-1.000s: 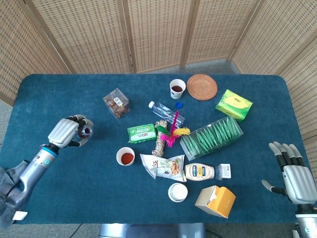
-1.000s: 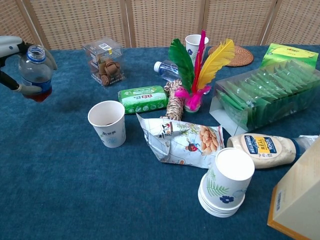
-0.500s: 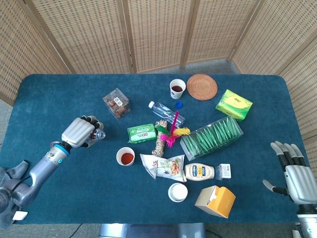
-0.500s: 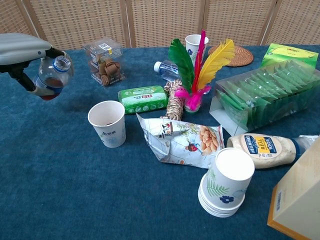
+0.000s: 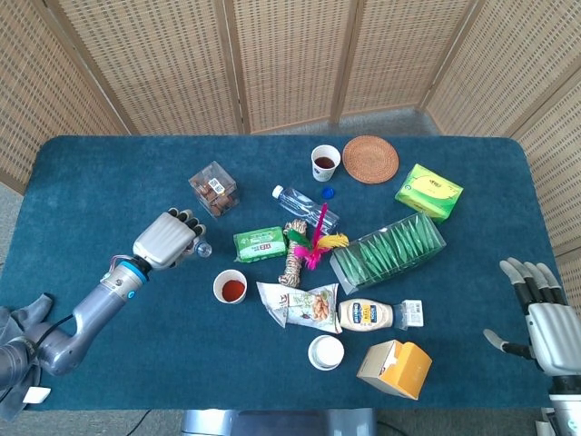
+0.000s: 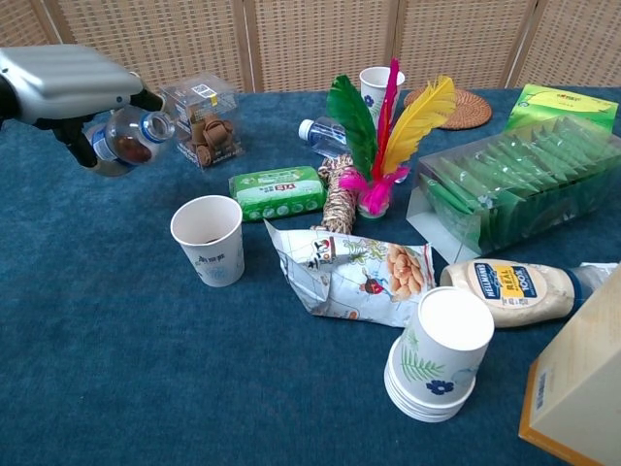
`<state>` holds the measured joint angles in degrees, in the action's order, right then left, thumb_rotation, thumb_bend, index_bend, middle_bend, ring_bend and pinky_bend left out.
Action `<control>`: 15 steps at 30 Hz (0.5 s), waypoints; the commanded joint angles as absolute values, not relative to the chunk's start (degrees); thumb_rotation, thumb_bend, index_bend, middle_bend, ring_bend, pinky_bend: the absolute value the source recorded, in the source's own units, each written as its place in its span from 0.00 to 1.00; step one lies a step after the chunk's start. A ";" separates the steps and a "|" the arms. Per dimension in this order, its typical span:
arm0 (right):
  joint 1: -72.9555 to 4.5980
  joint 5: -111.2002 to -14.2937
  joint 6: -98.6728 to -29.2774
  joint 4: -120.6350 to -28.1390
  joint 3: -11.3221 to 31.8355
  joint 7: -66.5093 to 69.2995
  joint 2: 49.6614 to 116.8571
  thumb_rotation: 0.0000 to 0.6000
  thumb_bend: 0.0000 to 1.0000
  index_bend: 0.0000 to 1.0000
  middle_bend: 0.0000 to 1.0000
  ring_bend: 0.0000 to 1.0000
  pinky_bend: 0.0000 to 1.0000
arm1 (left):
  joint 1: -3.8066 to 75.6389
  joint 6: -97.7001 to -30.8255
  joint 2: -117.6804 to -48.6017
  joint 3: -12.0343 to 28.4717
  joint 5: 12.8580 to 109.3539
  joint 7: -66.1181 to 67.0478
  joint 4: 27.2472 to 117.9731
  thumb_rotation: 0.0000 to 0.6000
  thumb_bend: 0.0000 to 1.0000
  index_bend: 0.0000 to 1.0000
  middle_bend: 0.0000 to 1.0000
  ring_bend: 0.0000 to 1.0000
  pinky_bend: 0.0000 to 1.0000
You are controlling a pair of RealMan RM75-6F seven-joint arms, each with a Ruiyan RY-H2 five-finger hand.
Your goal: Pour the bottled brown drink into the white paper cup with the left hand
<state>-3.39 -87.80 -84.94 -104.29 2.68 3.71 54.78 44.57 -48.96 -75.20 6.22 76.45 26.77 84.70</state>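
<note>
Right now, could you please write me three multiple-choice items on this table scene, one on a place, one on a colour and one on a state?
1. Where does the woven coaster lie?
A. beside the far paper cup
B. under the mayonnaise bottle
C. on the orange box

2. What colour is the drink in the near paper cup?
A. green
B. reddish brown
C. clear

3. How is the bottle in the left hand held?
A. upright, capped
B. lying on the table
C. tipped on its side, mouth open, above the table

Answers:
1 A: the head view shows the coaster just right of that cup.
2 B: the head view shows reddish-brown liquid inside.
3 C: the chest view shows the capless neck pointing sideways, left of the cup, nothing flowing out.
</note>
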 commanded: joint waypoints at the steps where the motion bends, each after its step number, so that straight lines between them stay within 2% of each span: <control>1: -3.30 -87.95 -85.09 -104.21 2.68 4.30 54.56 1.00 0.00 0.00 0.00 0.00 0.00 | 45.83 -48.27 -76.26 6.32 73.83 30.99 86.11 1.00 0.49 0.55 0.45 0.26 0.38; 15: -3.16 -88.31 -85.38 -103.77 2.67 6.60 53.87 1.00 0.00 0.00 0.00 0.00 0.00 | 48.99 -48.44 -80.95 4.44 70.25 43.69 86.38 1.00 0.49 0.55 0.45 0.27 0.39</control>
